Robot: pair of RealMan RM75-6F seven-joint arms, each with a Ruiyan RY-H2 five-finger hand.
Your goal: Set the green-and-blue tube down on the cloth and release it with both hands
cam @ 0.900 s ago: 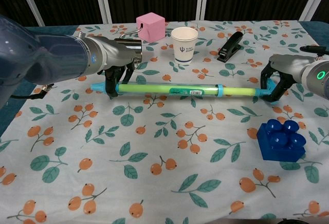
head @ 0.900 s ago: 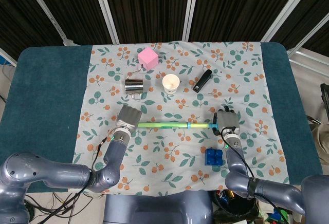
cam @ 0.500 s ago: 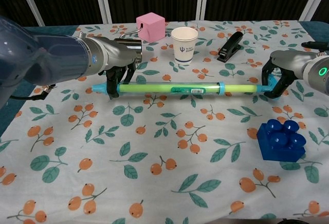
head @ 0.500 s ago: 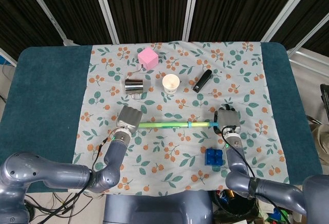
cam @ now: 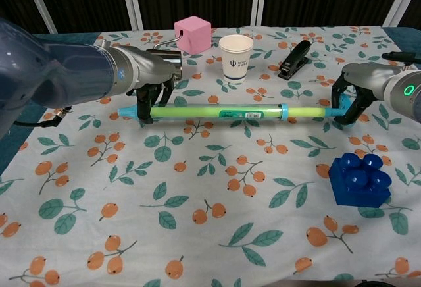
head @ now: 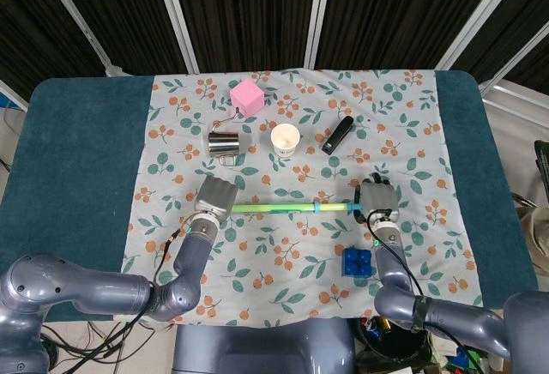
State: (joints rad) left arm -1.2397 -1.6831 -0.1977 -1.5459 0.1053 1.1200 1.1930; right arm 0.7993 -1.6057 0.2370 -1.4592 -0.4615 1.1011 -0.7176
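While the left hand (cam: 152, 83) is gripping one end of the tube (cam: 227, 112) and the right hand (cam: 347, 100) is clasping the other, the tube is hanging level just above the cloth (cam: 210, 188), between the paper cup (cam: 235, 57) and the blue block (cam: 358, 179). If one hand is letting go before the other, the free end is likely dropping and the round tube rolling toward the block
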